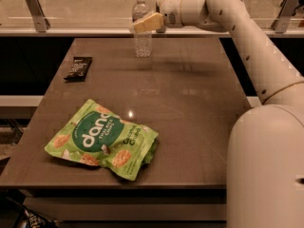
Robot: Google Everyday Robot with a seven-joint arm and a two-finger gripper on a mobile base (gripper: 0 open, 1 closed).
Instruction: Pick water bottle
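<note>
The gripper (141, 23) is at the upper part of the water bottle (142, 45), which stands upright at the far edge of the surface (190, 103). It does not grip the bottle yet. Nearer lie a dark bar (78, 68) and a green chips bag (102, 139).

Green snack bag (102, 139), dark bar (78, 68) on table (190, 103)
</note>
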